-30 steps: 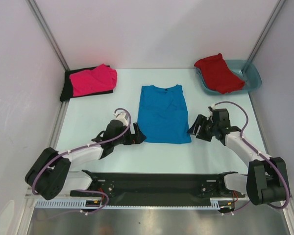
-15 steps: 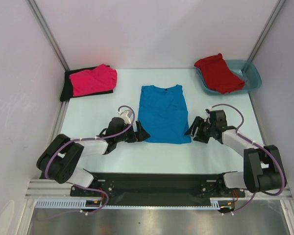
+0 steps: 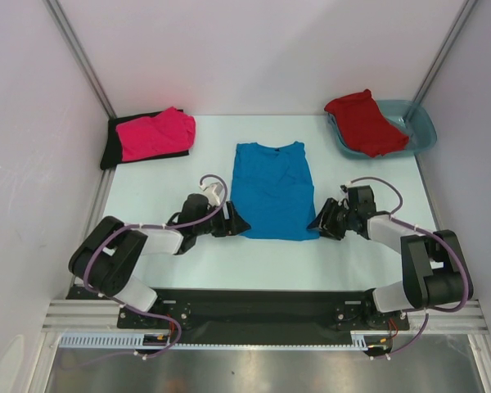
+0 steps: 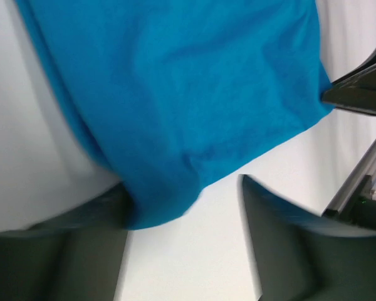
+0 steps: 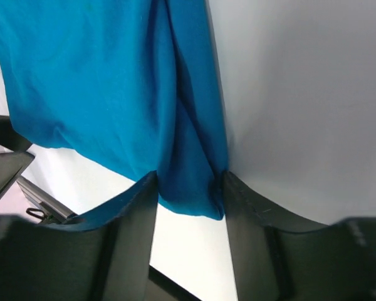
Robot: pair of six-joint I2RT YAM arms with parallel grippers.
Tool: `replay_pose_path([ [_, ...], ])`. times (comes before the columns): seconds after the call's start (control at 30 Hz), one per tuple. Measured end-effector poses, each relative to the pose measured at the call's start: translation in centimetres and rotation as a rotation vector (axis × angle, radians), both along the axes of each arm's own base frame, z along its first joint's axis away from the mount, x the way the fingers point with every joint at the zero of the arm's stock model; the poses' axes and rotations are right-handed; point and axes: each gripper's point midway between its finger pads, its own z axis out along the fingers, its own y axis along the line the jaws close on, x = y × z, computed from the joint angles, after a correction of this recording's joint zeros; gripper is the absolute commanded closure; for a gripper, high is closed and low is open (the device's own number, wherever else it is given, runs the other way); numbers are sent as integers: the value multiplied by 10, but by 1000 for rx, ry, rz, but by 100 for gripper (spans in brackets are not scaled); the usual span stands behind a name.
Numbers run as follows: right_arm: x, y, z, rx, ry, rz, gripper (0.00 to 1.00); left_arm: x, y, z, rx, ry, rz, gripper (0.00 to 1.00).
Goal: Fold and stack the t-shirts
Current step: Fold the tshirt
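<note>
**Both grippers at the blue shirt's near corners**

The pale table (image 3: 147,196) carries everything. At its centre the blue t-shirt (image 3: 272,192) lies flat, sleeves folded in, collar toward 12 o'clock.

At 2 o'clock a teal tub (image 3: 424,131) holds the crumpled red t-shirt (image 3: 364,123), which spills over its left rim. At 10 o'clock the pink t-shirt (image 3: 155,133) lies folded on the black t-shirt (image 3: 113,147).

The left gripper (image 3: 236,223) lies low at the blue shirt's 7 o'clock corner. Its jaws stand wide apart, and the corner touches only one finger (image 4: 100,219).

The right gripper (image 3: 321,223) is at the 5 o'clock corner. Its jaws are partly apart with the creased corner between them, the cloth meeting both fingers (image 5: 131,226). I cannot tell whether it is pinched.
</note>
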Motion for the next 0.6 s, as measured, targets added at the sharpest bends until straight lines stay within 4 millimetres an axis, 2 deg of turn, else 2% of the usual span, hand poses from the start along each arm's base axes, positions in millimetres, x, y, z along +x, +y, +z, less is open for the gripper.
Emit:
replay_pose_path([
  [0.03, -1, 0, 0, 3, 2, 1, 58, -2, 0, -2, -2, 10, -4, 42],
  [0.07, -2, 0, -1, 4, 3, 1, 60, -4, 0, -4, 1, 16, -6, 54],
  [0.13, -4, 1, -3, 8, 12, -1, 69, -10, 3, -11, 10, 41, -11, 62],
  [0.17, -5, 1, -3, 8, 13, 1, 72, -13, 4, -13, 15, 49, -14, 74],
  [0.23, -7, 1, -4, 13, 18, 1, 81, -19, 6, -18, 22, 73, -15, 88],
  [0.27, -9, 1, -4, 13, 17, 2, 84, -21, 7, -20, 26, 78, -18, 100],
  [0.3, -10, 1, -3, 14, 17, 2, 89, -22, 7, -20, 24, 80, -24, 100],
  [0.4, -12, 1, 2, 20, 1, 3, 94, -25, 8, -20, 28, 87, -33, 100],
  [0.6, -16, 0, 24, 27, -53, 3, 98, -40, 18, -17, 82, 105, -58, 100],
])
